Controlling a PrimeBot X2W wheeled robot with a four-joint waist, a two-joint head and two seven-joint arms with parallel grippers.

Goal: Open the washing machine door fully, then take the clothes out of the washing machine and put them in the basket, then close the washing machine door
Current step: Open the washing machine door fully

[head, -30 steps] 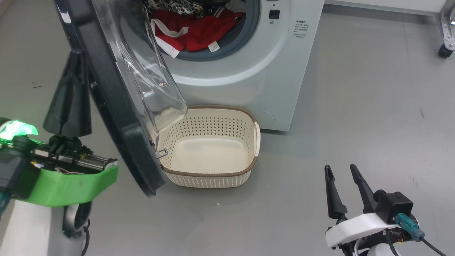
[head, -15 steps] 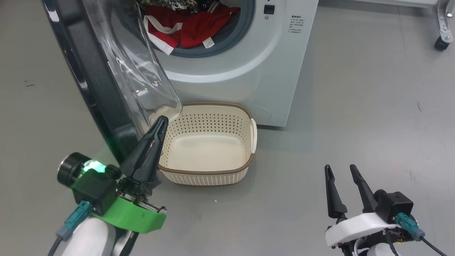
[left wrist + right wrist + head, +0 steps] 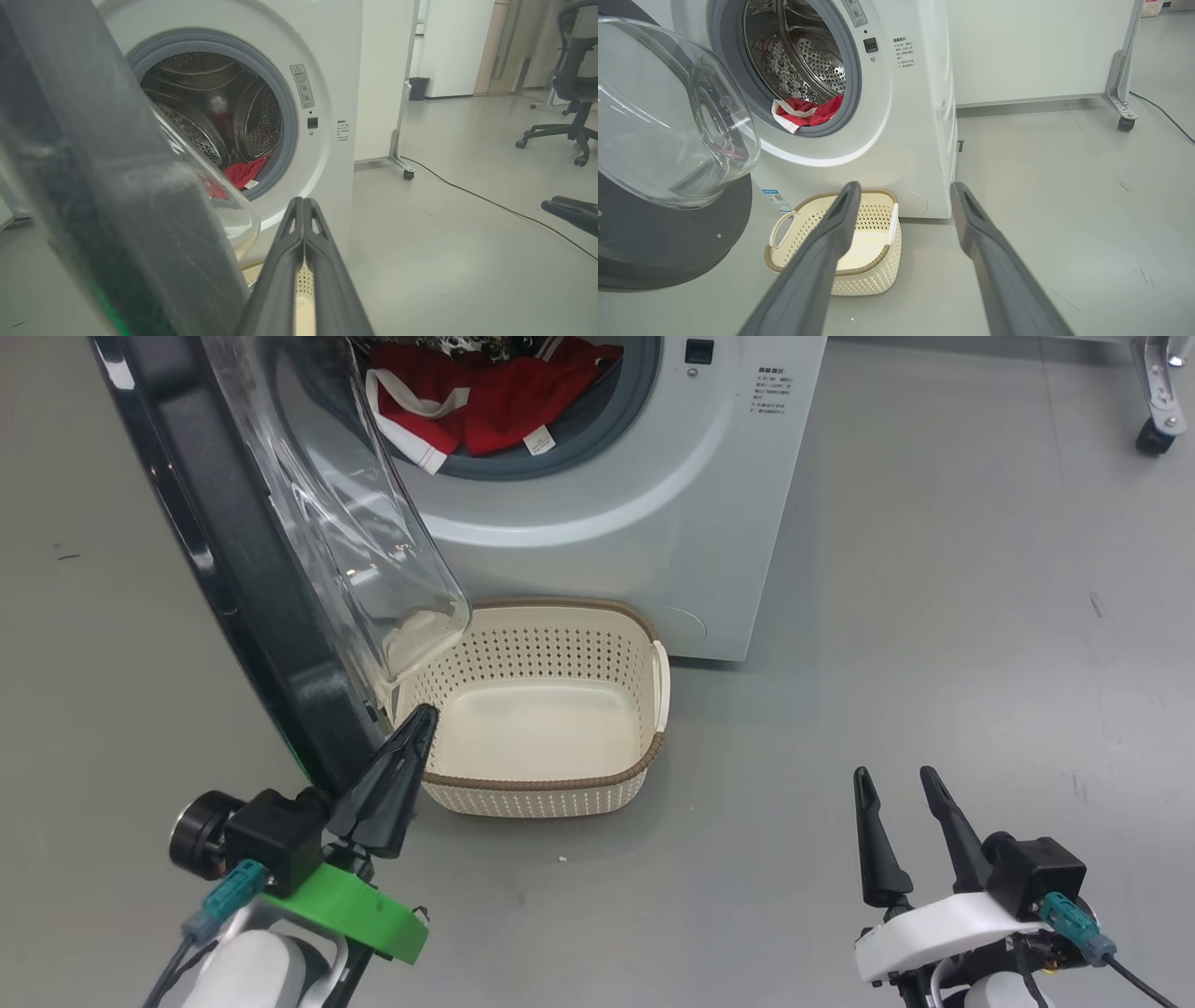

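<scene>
Head view: the washing machine door (image 3: pixel 245 581) is being shown swung out from the washing machine (image 3: pixel 653 513), with its black rim turned edge-on and its clear bowl (image 3: pixel 355 541) hanging over the basket (image 3: pixel 551 782) at the far-left corner. The left tool (image 3: pixel 422 717) is being held with its fingers pressed together and nothing between them. Its tip is lying just beside the door's lower edge and over the basket's near-left rim; whether either is being touched cannot be told. The right tool (image 3: pixel 892 777) is being held spread and empty, well apart from the basket, over the grey floor (image 3: pixel 934 616), where wide open room is being left to the right of the machine. The basket is being seen standing on the floor just in front of the machine, its bare cream bottom showing. The clothes (image 3: pixel 485 406) are being seen lying in the drum (image 3: pixel 803 51), red fabric with white trim draped over the lower lip of the grey gasket (image 3: pixel 597 429). A caster (image 3: pixel 1153 434) is being shown far off to the right.
</scene>
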